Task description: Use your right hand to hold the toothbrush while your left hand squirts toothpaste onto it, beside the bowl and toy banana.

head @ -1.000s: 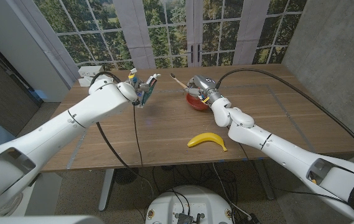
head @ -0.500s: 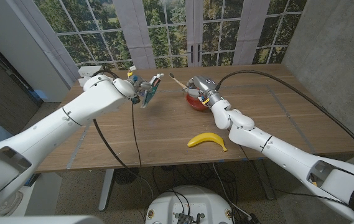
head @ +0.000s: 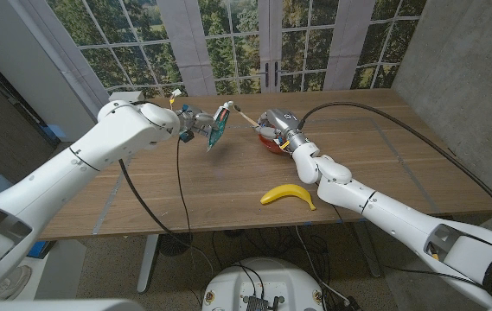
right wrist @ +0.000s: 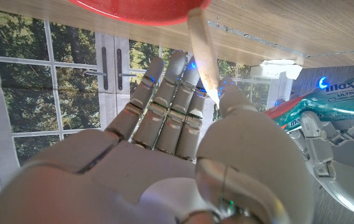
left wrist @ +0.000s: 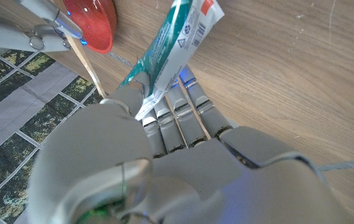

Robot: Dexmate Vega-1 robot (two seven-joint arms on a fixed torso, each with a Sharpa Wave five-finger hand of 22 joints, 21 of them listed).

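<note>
**Fingers closing the gap between tube and brush**

Fingers (left wrist: 177,112) of the left hand (head: 192,128) are wrapping the toothpaste tube (head: 220,126), holding it tilted above the worktop (head: 228,190) with its upper end leaning toward the brush, probably so the paste can drop onto the bristles. Nearest the robot, the toy banana (head: 287,195) is lying on the wood, well clear of both hands. Farther back, the right hand (head: 278,123) is pinching the wooden-handled toothbrush (head: 246,113) between thumb and fingers (right wrist: 170,93), its other fingers lying straight beside the handle; the brush is angling up and toward the tube, presenting its head for the paste. Tube and brush head are sitting very near each other in mid-air; whether they are touching cannot be told. Just under the right hand the red bowl (head: 271,142) is resting on the worktop. No paste is showing on the brush, so the squeeze looks not yet done.
</note>
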